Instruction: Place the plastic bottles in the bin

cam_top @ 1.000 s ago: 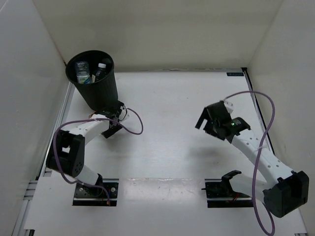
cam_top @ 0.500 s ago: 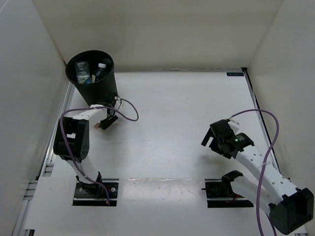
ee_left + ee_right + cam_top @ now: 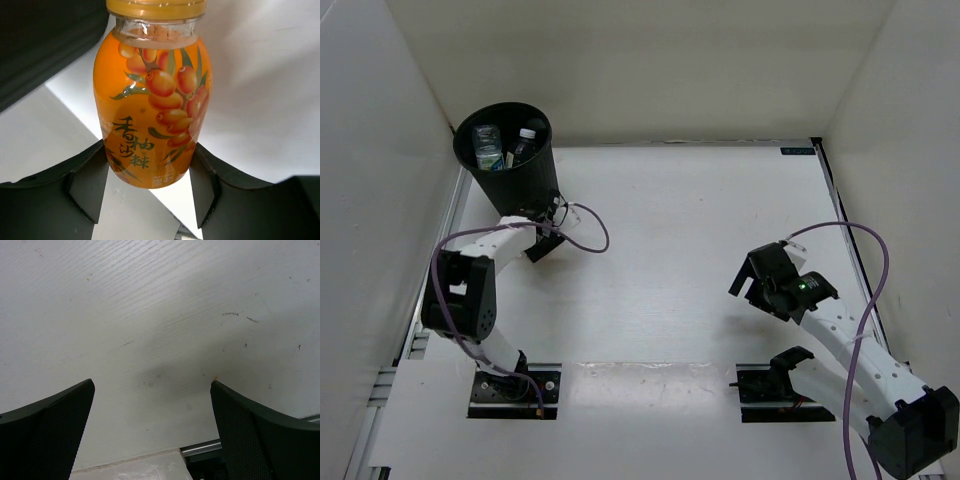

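Note:
An orange-filled plastic bottle (image 3: 150, 100) with a berry label and a yellow cap fills the left wrist view. My left gripper (image 3: 150, 167) is shut on its lower body, one finger pressed to each side. From above, that gripper (image 3: 542, 243) sits at the foot of the black bin (image 3: 527, 190), and the bottle is hidden under it. The bin's dark wall (image 3: 45, 40) shows just left of the bottle. Two bottles (image 3: 488, 148) (image 3: 525, 141) lie inside the bin. My right gripper (image 3: 746, 274) hangs open over bare table, nothing between its fingers (image 3: 55, 425).
White walls enclose the table on three sides. The bin stands in the far left corner against the left wall. A metal rail (image 3: 200, 447) and the table's near edge show under the right gripper. Purple cables (image 3: 585, 235) loop off both arms.
My left gripper's jaws have closed from wide open onto the orange bottle, and its wrist has shifted slightly toward the far wall beside the bin. The right arm drew back toward its base, then stayed still.

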Controlling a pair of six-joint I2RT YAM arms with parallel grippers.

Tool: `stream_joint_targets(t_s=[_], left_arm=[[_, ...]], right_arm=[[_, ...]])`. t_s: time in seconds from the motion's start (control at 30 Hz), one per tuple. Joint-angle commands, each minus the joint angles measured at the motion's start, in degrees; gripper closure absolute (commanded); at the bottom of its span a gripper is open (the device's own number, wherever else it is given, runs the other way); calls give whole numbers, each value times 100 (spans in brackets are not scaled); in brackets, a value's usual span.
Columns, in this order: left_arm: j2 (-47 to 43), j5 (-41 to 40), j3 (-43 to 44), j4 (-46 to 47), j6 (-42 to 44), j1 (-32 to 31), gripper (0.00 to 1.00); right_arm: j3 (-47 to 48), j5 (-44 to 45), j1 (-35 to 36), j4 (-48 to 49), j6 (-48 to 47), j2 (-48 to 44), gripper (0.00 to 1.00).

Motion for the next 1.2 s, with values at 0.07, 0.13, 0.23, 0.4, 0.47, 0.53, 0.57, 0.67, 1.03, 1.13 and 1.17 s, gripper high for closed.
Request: stream_joint_targets(t_s=[0.07,0.13,0.23,0.4,0.47,0.53,0.57,0.67,1.03,1.13,1.17], left_arm=[[-778,1226,998,-1176,-432,-567,89],[-778,2410,2153,-1948,-643,-638,89],[-1172,3871,3386,-1831,-968,-638,89],[-999,2649,4734,-442,-2127,-323,90],[-361,2110,5566,-353,-2559,238,90],[116,1626,6053,-353,-2839,861,90],[441,1537,6264,-405,-2911,1056,90],[593,1816,6092,-563,-2999,1583,90],[909,2555,5501,-1125,-2929,1875,78],[1023,2626,5606,-1293,-2982,1998,38],[1024,2730,5607,-1406,-2982,1998,29]], right_arm=[[490,122,0,231,-213,162,0],[666,122,0,231,-326,408,0],[930,122,0,283,-327,629,0],[1045,175,0,344,-380,761,0],[1045,175,0,345,-380,761,0],[1045,315,0,398,-170,883,0],[1106,315,0,398,-169,884,0],[1247,315,0,459,-90,884,0],[1300,176,0,459,-213,937,0],[1300,122,0,459,-213,937,0],[1300,122,0,459,-213,937,0]])
